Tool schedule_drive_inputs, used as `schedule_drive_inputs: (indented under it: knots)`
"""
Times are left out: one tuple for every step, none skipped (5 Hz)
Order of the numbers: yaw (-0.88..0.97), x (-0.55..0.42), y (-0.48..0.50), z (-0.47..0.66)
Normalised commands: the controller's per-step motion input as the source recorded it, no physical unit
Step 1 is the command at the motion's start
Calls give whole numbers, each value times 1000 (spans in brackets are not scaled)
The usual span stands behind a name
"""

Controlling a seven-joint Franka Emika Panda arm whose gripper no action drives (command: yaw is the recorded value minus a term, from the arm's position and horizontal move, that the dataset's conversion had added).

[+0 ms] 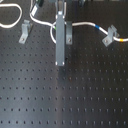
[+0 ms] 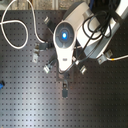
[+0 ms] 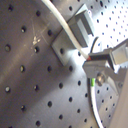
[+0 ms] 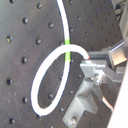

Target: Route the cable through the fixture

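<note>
Gripper (image 4: pixel 90 62) is pinched on the cable (image 4: pixel 47 75) — it curls into a loop there. Fixture (image 3: pixel 80 27) sits just beside the cable on the board (image 1: pixel 65 95).

No text, label, brand, number or sign can be read in any of the four views. The perforated board (image 1: pixel 75 95), the cable (image 4: pixel 62 20) and the metal fixtures (image 1: pixel 26 31) carry no legible marking. The glowing blue disc on the arm's white housing (image 2: pixel 64 35) in the second exterior view bears no character that can be made out.
</note>
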Motion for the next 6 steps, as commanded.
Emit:
schedule_drive_inputs:
  knots:
    - [0, 0, -226, -194]
    - [-34, -12, -472, -503]
    - [20, -122, -280, -520]
    - [117, 4, 131, -381]
    - [0, 88, 629, -44]
    - [0, 83, 667, -2]
